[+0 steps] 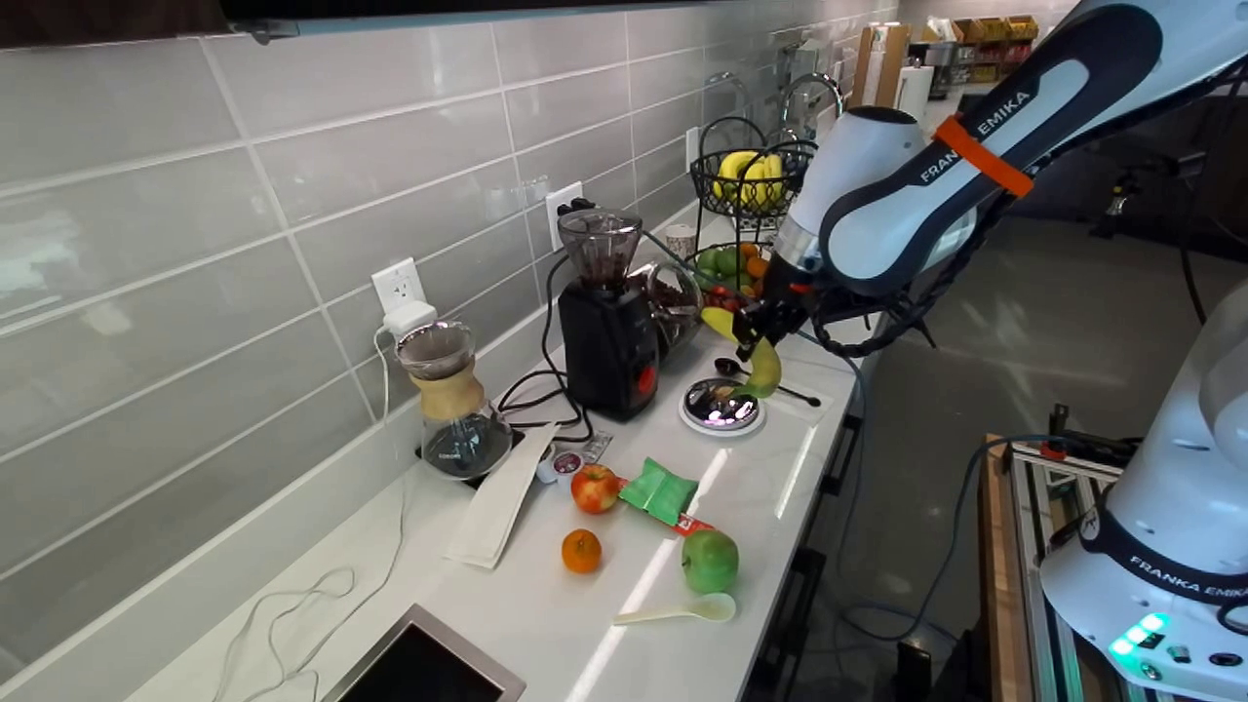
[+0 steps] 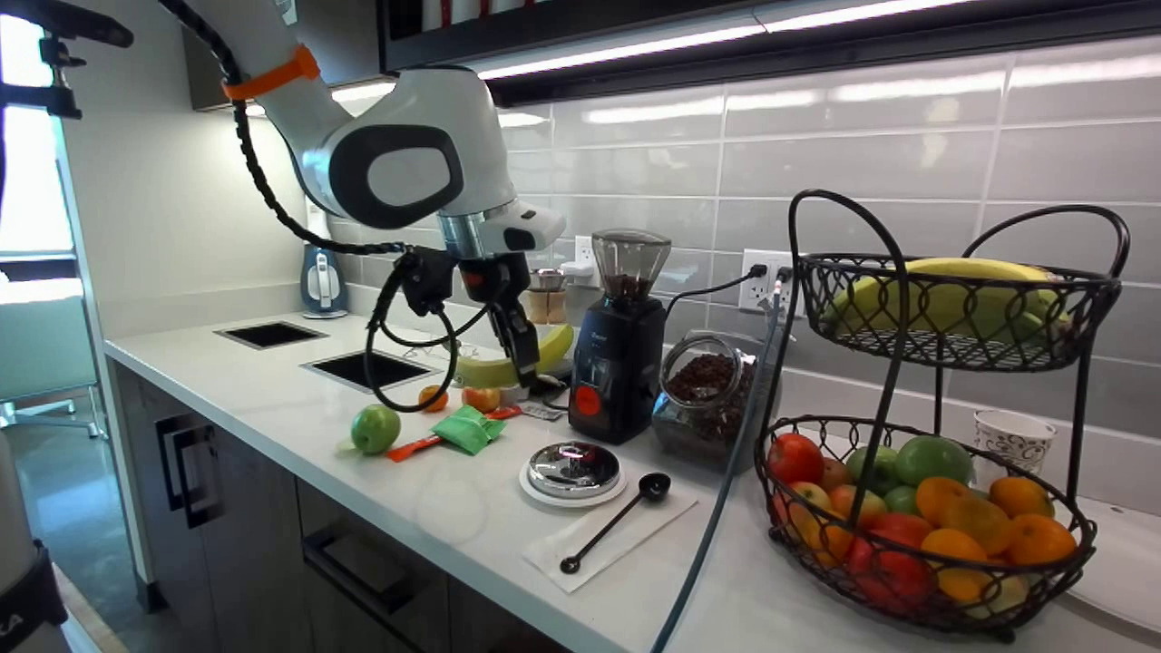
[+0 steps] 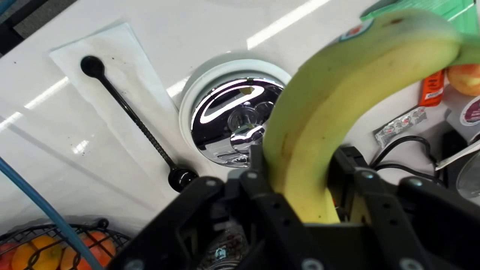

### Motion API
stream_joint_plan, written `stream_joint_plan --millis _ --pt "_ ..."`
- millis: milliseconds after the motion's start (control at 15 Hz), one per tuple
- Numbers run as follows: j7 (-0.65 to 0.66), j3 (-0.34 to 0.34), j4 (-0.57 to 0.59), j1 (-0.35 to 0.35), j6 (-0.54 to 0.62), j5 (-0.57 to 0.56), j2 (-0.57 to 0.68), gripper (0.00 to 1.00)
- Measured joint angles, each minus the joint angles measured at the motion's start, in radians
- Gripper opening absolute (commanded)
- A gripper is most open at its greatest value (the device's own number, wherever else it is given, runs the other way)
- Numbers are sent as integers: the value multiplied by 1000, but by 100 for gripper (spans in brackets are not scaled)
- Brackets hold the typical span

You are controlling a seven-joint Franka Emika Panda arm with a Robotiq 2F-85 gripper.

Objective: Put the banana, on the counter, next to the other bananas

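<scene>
The arm (image 1: 882, 229) reaches out, jaws (pointing downward) clamped.

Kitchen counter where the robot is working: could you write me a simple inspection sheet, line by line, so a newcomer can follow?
Surface: white counter, shiny, slightly speckled near the black scoop.
Job's things: banana held above the counter; other bananas in the upper level of the black fruit stand.
Clutter: the scoop, coffee grinder, bean jar, red apple, green apple, loose orange, green packet, pale spoon, and a shiny round object I can't identify.
End effector: closed on the banana.
Cables: black cord looping beside the grinder; blue cable crossing the counter and dropping over its front edge.
Surroundings: tiled wall behind, dark cupboards below, robot arm reaching over the counter.
</scene>
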Motion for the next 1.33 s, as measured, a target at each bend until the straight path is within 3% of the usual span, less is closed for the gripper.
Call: stream_joint_plan --millis 400,733,1333 --pt "9 -76 36 7 1 -2 0 18" --pt "62 -169 178 -66 -37 -42 4 18" --pt "340 -171 358 -109 -125 -148 35 18"
